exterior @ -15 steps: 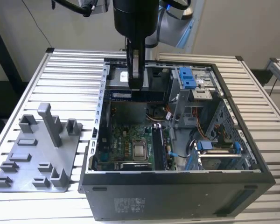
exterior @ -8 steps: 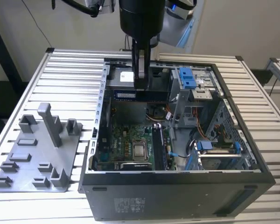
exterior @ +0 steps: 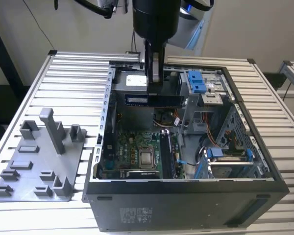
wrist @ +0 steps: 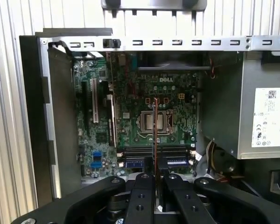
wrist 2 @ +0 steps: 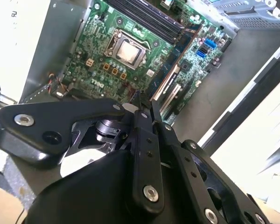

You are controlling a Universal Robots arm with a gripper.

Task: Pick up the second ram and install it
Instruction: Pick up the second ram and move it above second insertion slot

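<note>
Bluish ram (exterior: 137, 99) hangs level, clamped at mid-length by the closed pincer (exterior: 154, 87), over the open case (exterior: 186, 188) w/ air above and below. One end is near the drive cage (exterior: 213, 98); the other is apart from the case wall. In the first wrist view the ram (wrist: 155, 133) shows edge-on above the CPU socket (wrist: 147, 121) and slots (wrist: 177, 151). The case sits mid-desk (exterior: 73, 73). A grey holder plate (exterior: 19, 181) lies by the desk edge on the exterior view's left.

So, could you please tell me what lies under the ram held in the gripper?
Under the second ram, in the first wrist view, lies the motherboard with its processor socket and memory slots; the gripper hides the board beyond them.
</note>
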